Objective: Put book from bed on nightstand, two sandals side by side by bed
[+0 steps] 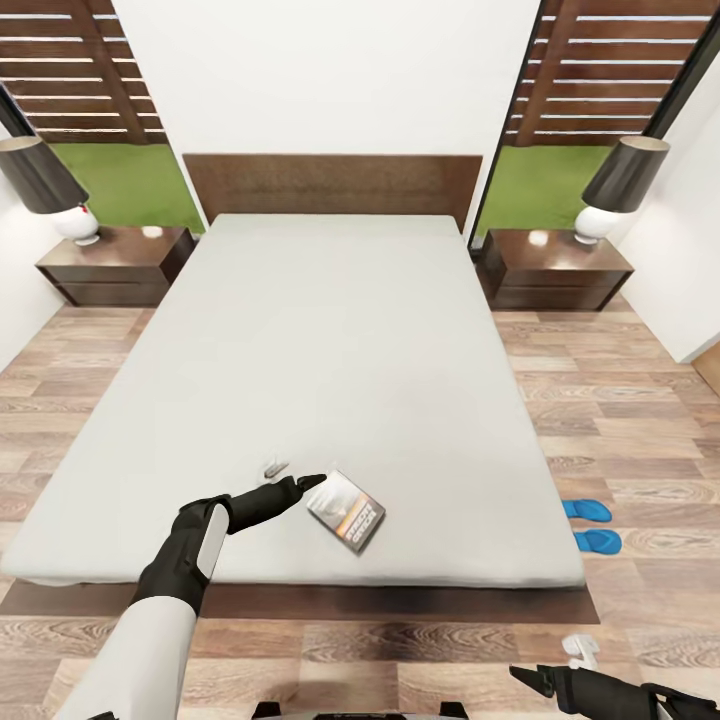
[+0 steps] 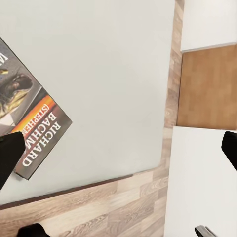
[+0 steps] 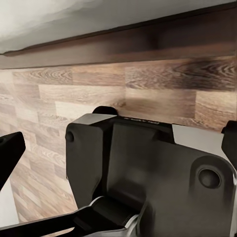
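The book [image 1: 346,512] lies flat on the pale mattress of the bed [image 1: 330,340], close to its foot edge. My left gripper [image 1: 305,484] hovers just left of the book, open, one fingertip at the book's near corner. In the left wrist view the book [image 2: 34,123] shows its orange band and "RICHARD BACHMAN", with one dark finger [image 2: 9,159] over its edge and the other [image 2: 230,148] far across. The two sandals [image 1: 587,510] [image 1: 598,542] lie on the floor right of the bed. My right gripper [image 1: 535,680] hangs low, open and holding nothing.
Two nightstands [image 1: 115,262] [image 1: 555,268] flank the headboard, each carrying a lamp [image 1: 45,185] [image 1: 620,185]. Wood floor runs around the bed on both sides. The right wrist view looks at my own dark base housing [image 3: 148,173] and the bed frame [image 3: 123,47].
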### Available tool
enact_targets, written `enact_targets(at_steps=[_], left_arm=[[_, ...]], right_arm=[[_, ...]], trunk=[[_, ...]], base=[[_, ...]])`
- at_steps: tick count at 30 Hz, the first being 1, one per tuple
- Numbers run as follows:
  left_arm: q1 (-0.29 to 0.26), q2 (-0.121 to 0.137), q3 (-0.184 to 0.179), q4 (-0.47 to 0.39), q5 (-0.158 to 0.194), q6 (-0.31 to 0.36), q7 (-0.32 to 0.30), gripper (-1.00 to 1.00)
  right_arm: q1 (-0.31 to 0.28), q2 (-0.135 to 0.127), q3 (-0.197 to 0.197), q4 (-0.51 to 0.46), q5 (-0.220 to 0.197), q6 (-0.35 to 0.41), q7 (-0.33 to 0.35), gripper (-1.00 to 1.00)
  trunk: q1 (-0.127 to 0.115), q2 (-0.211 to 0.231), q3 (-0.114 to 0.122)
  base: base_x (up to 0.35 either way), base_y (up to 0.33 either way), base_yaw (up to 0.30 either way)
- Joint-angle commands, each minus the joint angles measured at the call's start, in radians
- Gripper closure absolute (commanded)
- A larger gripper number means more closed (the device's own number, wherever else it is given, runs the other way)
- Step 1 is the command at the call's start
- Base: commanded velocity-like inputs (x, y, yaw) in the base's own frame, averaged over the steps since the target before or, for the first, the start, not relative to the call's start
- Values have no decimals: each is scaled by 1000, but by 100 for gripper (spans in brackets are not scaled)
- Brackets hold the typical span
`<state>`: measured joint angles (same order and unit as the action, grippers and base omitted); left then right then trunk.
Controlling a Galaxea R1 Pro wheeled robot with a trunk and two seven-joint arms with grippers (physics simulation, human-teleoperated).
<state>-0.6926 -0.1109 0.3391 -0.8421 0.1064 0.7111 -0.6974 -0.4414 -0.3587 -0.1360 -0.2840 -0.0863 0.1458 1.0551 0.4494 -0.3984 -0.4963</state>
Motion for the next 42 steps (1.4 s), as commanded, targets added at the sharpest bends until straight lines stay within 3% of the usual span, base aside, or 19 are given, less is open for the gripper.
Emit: enact_targets(at_steps=[1, 14, 27, 42], left_arm=[[-1, -1, 4, 0, 3, 7, -2, -100], [-1, -1, 4, 0, 3, 7, -2, -100], [-1, -1, 7, 0, 3, 8, -2, -100], [-1, -1, 8, 0, 3, 8, -2, -100]], right_arm=[[0, 0, -1, 0, -7, 11, 4, -100], [0, 0, -1, 0, -7, 11, 5, -100], [0, 0, -1, 0, -7, 11, 5, -100], [0, 0, -1, 0, -7, 11, 4, -100]], trunk=[[1, -2, -1], [1, -2, -1], [1, -2, -1], [58, -107, -48]], base=[[45, 0, 0], [218, 0, 0], [19, 0, 0], [0, 0, 0]])
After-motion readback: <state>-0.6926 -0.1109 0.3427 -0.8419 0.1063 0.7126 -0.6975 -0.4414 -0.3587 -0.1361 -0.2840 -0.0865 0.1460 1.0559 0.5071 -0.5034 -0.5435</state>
